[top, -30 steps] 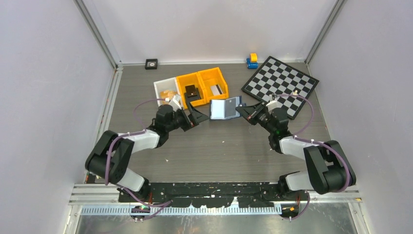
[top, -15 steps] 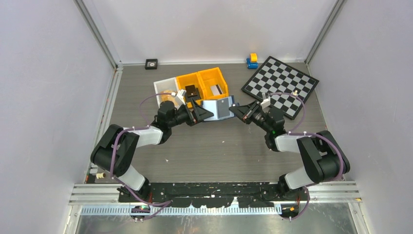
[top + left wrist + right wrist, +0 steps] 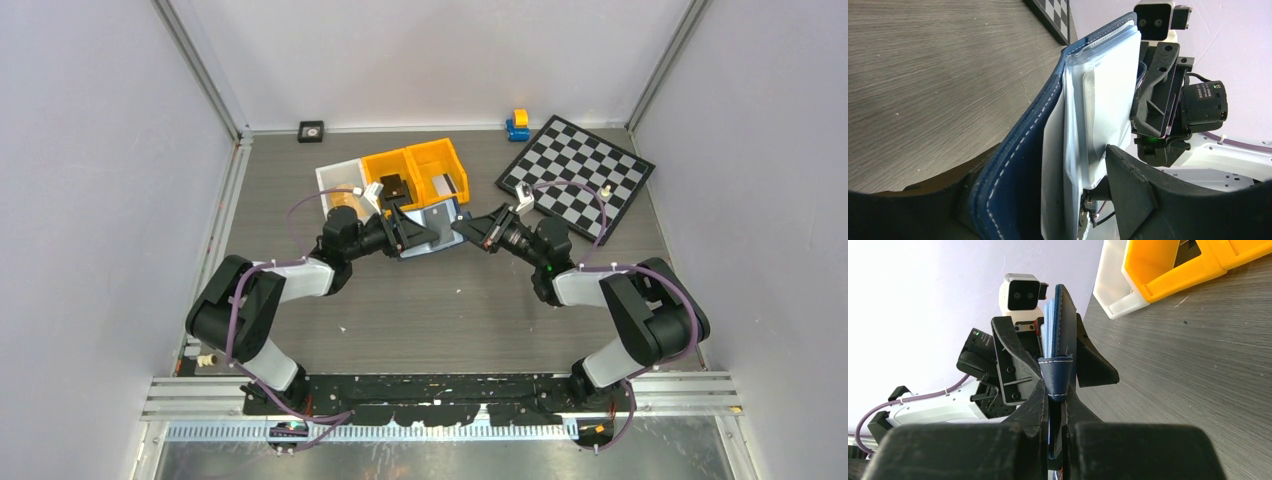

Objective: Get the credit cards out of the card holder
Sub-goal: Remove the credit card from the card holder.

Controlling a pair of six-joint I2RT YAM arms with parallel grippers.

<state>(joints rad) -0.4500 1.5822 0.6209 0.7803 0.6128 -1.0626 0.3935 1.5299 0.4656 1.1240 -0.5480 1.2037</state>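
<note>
The navy card holder is held off the table between my two grippers, spread open. My left gripper has its jaws on both sides of it: in the left wrist view one finger lies on the navy cover and the other presses the blue-grey pocket leaves. My right gripper is shut on the holder's navy edge, which is pinched between its fingers. The pockets show edge-on. No tan or dark grey card shows apart from them.
Two orange bins and a white bin stand just behind the grippers, with a black block in one. A checkerboard lies at back right, a blue-yellow toy behind it, and a small black square at the back.
My right gripper has carried the holder left. The holder is still held open. My left gripper has moved up to it and now has it between its jaws.
</note>
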